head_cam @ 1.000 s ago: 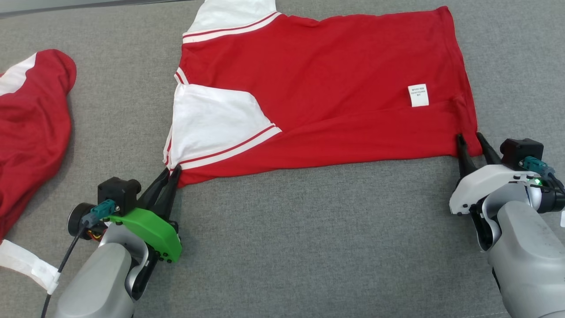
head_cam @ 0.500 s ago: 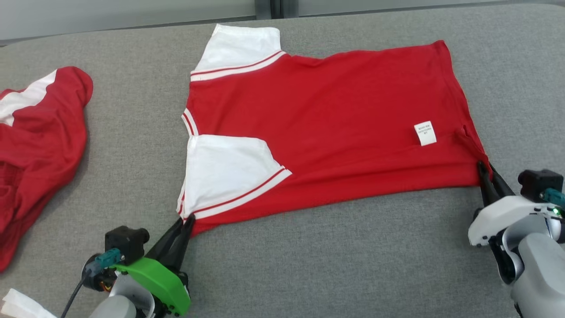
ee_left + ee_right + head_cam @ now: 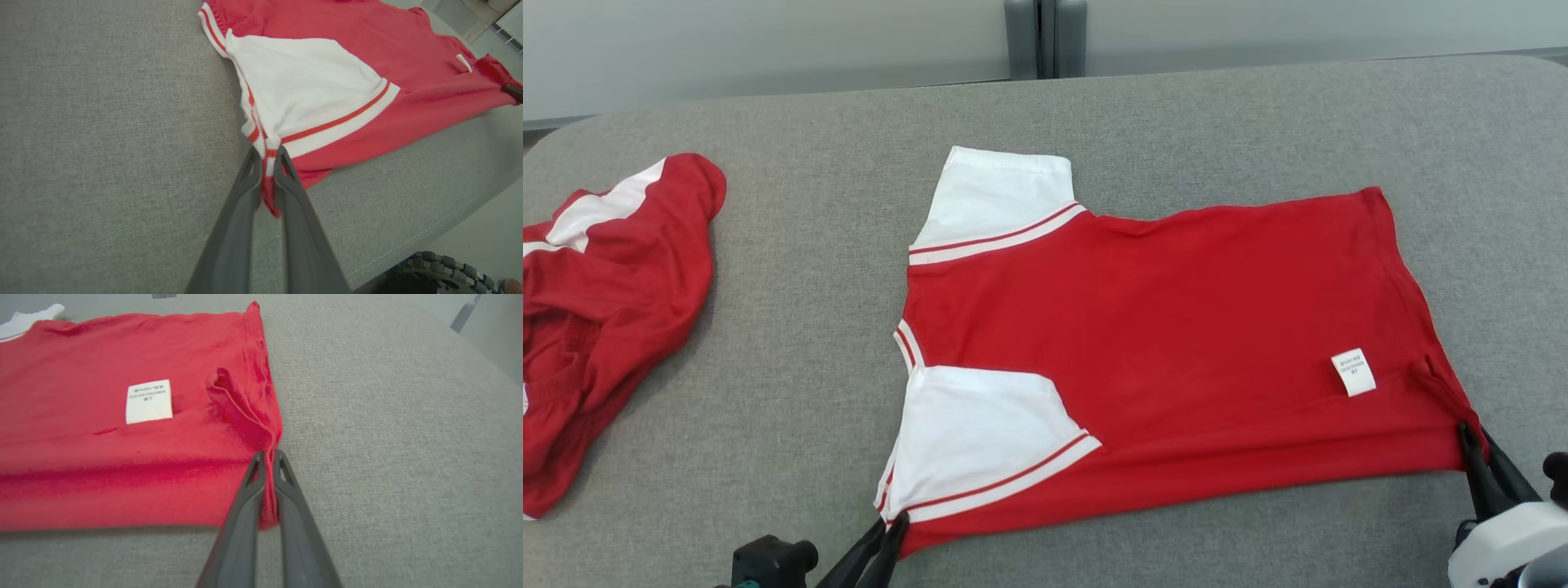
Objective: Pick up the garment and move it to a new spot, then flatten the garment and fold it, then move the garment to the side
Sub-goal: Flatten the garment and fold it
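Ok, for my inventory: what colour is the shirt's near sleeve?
Sleeve is white, red-striped trim; clearest in left wrist view.

- You have the garment point(image 3: 1176, 327) red in the body; its sleeves are white, each edged with a white band carrying one thin red stripe;
- the label point(image 3: 1353, 372) just ahead of your right gripper point(image 3: 267, 454) is white with tiny dark print;
- your right gripper and left gripper point(image 3: 267, 152) have dark grey fingers;
- the table cover point(image 3: 809, 343) beneath them is a flecked grey weave;
- the second garment point(image 3: 613, 269), well out beyond your left gripper, is red with a white panel.
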Motion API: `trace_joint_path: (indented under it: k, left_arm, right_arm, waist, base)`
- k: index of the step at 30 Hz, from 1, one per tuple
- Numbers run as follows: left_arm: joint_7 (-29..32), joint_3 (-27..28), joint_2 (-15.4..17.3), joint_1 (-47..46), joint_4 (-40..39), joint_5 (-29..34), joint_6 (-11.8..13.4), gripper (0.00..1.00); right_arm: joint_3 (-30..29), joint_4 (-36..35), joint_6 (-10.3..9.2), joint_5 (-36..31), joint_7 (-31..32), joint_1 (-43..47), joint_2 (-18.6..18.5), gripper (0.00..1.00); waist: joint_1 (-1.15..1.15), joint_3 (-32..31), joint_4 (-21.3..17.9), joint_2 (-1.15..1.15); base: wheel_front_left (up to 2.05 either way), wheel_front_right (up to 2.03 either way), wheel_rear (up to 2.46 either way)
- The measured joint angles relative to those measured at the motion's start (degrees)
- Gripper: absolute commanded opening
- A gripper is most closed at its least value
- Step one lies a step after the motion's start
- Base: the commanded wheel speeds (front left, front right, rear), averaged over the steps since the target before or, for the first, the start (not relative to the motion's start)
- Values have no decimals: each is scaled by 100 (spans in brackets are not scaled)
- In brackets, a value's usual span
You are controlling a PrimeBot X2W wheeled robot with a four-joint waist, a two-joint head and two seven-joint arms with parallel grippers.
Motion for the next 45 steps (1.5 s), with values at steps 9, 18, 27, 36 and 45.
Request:
trace_joint_path:
  k: [9,18,27,36,45]
  left_arm:
    - [339,-212,216,88,-38,163,86,0]
    - [560,-288,157,81,26,134,224,100]
    - [380,96,291,-287,-880,198,399,100]
    - [995,404,619,-2788,-914,831,125,100]
    - [2004,134,589,-5427,612,872,-636,100]
  right_arm:
    - [-398,-848,-3,-183,494,595,422,25]
    - [-668,-1154,-7,-441,561,759,548,100]
    - [-669,-1693,-7,-669,361,701,713,100]
    - [-300,-1548,-7,-631,90,-349,960,100]
    - [-30,-1394,-8,-753,-96,-983,1109,100]
  waist:
    - [0,-10,-114,0]
    - [0,-139,-148,0]
    - [0,-170,-109,0]
    - [0,238,-125,0]
    - [0,940,-212,0]
  base:
    - [0,0,0]
    - [0,0,0]
    - [0,0,0]
    - [0,0,0]
    - [0,0,0]
